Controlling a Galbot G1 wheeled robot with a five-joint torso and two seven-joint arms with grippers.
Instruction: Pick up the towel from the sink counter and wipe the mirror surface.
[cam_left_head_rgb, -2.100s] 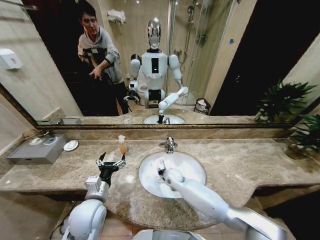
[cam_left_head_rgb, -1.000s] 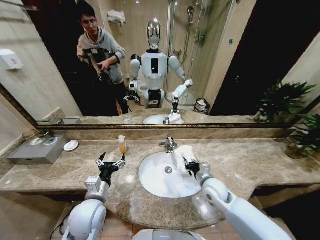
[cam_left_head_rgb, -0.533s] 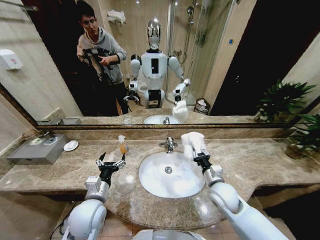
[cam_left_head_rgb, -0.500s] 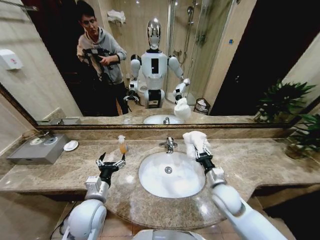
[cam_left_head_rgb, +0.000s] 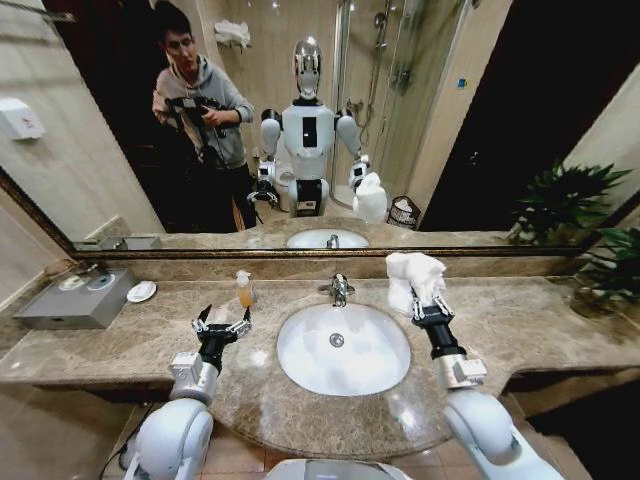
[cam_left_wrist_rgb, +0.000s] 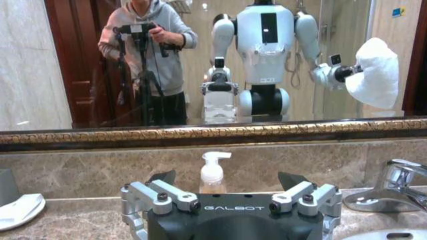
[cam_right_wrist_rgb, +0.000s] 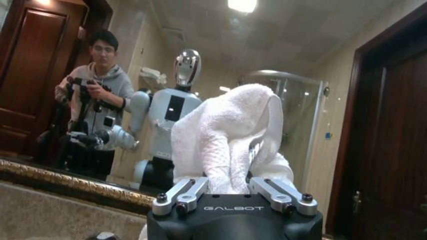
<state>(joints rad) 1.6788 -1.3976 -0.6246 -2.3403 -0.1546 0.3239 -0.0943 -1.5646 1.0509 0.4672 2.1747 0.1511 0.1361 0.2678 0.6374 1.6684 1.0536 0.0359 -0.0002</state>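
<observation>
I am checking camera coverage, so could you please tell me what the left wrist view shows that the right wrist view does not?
Left wrist view: the left gripper, fingers open, above the sink counter, facing a soap pump bottle, with the chrome faucet and a small white dish to its sides.

Right wrist view: the right gripper shut on the towel, seen close up, raised toward the mirror.

Both: the mirror surface in its dark frame, with the robot's reflection.

The right gripper is raised with its fingers clamped, while the left gripper hovers low, fingers spread.
</observation>
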